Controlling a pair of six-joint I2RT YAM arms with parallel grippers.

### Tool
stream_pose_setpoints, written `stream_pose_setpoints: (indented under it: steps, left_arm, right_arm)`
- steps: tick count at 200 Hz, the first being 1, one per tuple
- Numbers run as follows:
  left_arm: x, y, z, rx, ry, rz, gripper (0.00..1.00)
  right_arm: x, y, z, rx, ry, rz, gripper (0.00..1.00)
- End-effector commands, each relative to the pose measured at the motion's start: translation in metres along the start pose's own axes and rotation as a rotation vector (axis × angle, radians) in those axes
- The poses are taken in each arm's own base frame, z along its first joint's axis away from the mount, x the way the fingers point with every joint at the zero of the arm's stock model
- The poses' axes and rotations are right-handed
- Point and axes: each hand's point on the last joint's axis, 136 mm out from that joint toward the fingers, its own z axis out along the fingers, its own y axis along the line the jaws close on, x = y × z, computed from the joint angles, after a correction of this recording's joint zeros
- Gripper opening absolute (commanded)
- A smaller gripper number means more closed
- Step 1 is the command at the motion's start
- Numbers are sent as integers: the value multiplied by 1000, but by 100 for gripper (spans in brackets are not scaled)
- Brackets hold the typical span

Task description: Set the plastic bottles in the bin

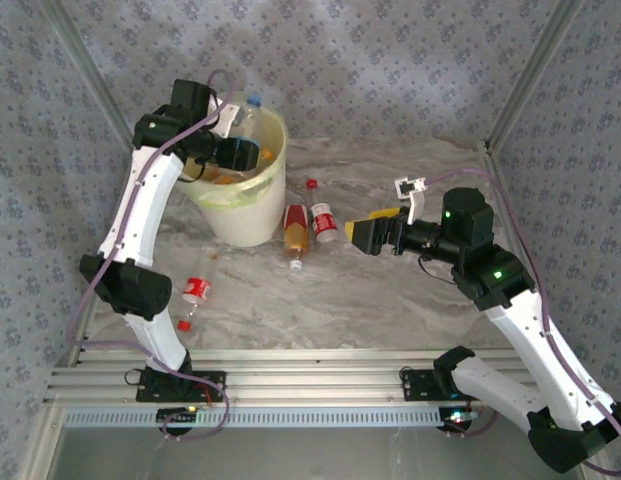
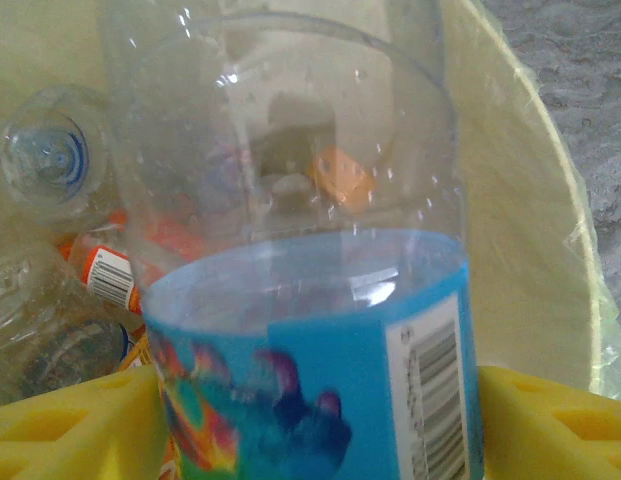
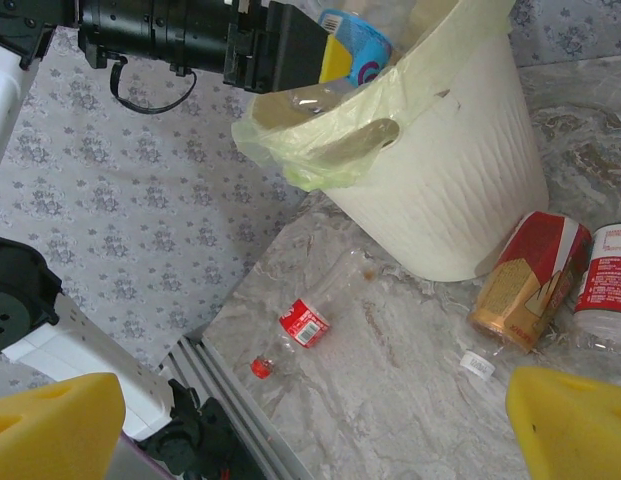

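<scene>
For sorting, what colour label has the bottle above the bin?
The bottle has a blue label, colourful print; best in left wrist view.

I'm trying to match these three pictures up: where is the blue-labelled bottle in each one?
Top external: the blue-labelled bottle upper left, over the bin.
Left wrist: the bottle at centre, close up, bin wall behind.
Right wrist: the bottle at top centre, above the bin.
Shared landmark: the cream bin.

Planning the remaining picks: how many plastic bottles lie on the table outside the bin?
3: amber red-labelled bottle and red-and-white-labelled bottle beside the cream plastic bin; clear red-labelled bottle at front left. Others may be hidden.
</scene>
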Motion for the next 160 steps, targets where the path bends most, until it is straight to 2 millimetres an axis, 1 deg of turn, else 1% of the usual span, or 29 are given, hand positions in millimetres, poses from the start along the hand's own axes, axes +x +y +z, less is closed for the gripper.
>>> stream_pose_setpoints:
  steps: [1,54,96,121,141,151,160]
  left_arm:
    - [2,-1,1,18,9,3,77]
    - [-1,-3,-8,14,-11,-7,85]
    - [-10,-1,-29,-20,-77,-15,86]
    - [-13,6,-34,-68,-100,-26,87]
    - [-18,5,-40,-66,-135,-45,87]
    - [-21,3,-44,-57,-154,-56,85]
    - [-23,0,-47,-45,-168,-61,71]
  right_arm:
    - [0,-1,-3,11,-6,-19,100]
    - [1,-4,-1,20,-3,-14,100]
    - [2,-9,1,36,0,-8,100]
    - [2,-10,1,38,-1,-5,100]
    - [2,-10,1,41,0,-4,100]
    - [2,-10,1,44,-1,-4,100]
    - [1,-10,0,45,-2,-6,100]
